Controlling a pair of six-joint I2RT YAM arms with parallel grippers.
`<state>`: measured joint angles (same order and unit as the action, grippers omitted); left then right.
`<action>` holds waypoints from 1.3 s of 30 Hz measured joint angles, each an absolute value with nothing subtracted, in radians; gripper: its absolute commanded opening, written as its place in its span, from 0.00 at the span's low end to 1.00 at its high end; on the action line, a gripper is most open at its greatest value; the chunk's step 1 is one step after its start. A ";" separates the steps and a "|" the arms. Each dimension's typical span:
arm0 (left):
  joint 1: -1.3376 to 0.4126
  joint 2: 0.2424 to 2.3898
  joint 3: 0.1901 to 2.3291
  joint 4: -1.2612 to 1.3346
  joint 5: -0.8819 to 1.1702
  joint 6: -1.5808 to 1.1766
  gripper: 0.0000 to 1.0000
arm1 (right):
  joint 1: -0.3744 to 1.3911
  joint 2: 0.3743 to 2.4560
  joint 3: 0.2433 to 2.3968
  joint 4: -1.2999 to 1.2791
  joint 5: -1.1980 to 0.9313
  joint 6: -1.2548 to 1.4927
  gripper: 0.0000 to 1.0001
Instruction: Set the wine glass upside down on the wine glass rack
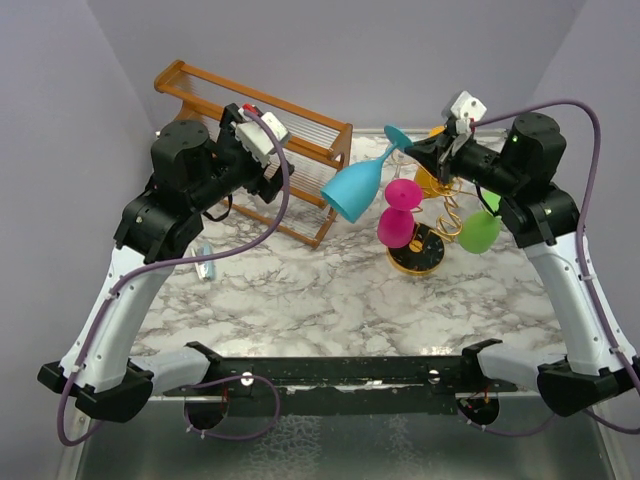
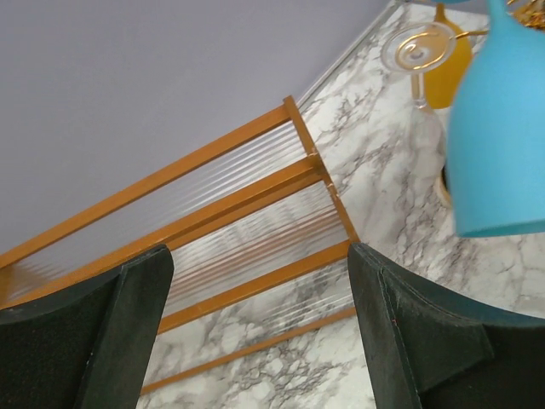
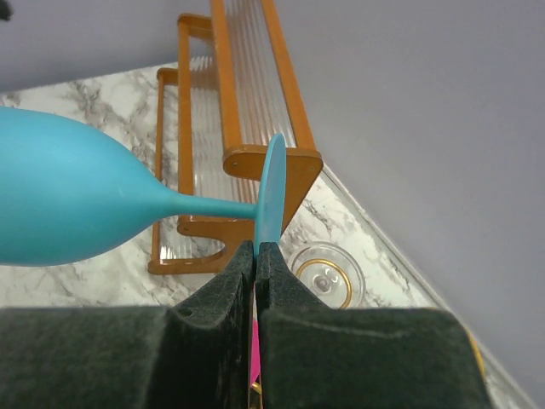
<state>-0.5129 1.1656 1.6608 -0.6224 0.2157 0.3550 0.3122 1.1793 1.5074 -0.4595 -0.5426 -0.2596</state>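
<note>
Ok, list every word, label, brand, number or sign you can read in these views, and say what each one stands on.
No text can be read in any view.
The blue wine glass, the gold wine glass rack and the wooden shelf carry no print.
The white camera housing on the left wrist has a small red spot beside it, too small to read.

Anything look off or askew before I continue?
The blue wine glass hangs tilted, neither upright nor inverted, pinched only by the thin edge of its foot in the right tool. That grip looks precarious. Nothing appears spilled or broken.
</note>
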 measured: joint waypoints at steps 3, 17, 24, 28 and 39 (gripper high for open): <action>-0.513 1.165 1.648 -0.622 0.165 0.371 0.88 | 0.312 1.169 1.521 -0.513 -0.613 -0.352 0.01; -0.513 1.165 1.620 -0.613 0.105 0.392 0.88 | 0.312 1.084 1.559 -0.830 -0.782 -0.734 0.01; -0.513 1.165 1.618 -0.611 0.104 0.392 0.88 | 0.312 1.008 1.578 -0.961 -0.779 -0.910 0.01; -0.513 1.165 1.613 -0.610 0.104 0.392 0.88 | 0.312 0.960 1.578 -0.996 -0.729 -0.978 0.04; -0.513 1.165 1.608 -0.606 0.104 0.395 0.89 | 0.312 0.912 1.501 -1.010 -0.578 -1.078 0.01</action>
